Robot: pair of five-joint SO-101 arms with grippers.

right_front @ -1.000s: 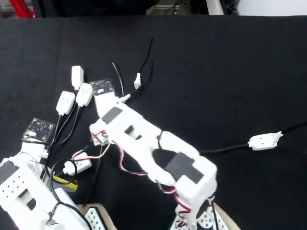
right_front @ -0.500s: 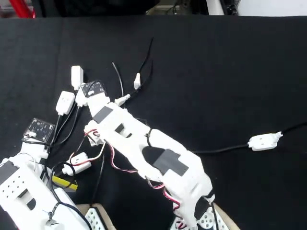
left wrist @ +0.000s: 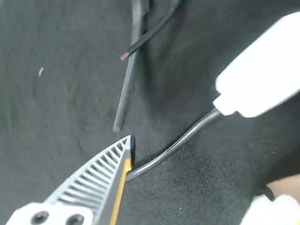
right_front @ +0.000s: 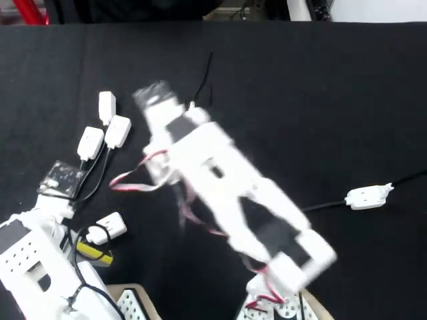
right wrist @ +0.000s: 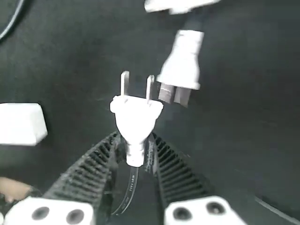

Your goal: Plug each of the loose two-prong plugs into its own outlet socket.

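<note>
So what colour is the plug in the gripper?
White two-prong plug, clearest in the right wrist view.

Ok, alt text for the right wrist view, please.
The right gripper is shut on a white two-prong plug, prongs pointing away from the camera over the black table. A second white plug lies just beyond it, and a white block to one side.

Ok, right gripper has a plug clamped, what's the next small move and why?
Probably turn the right gripper toward the white outlet block beside it: the held plug points its prongs past it at bare table, lined up with no socket.
</note>
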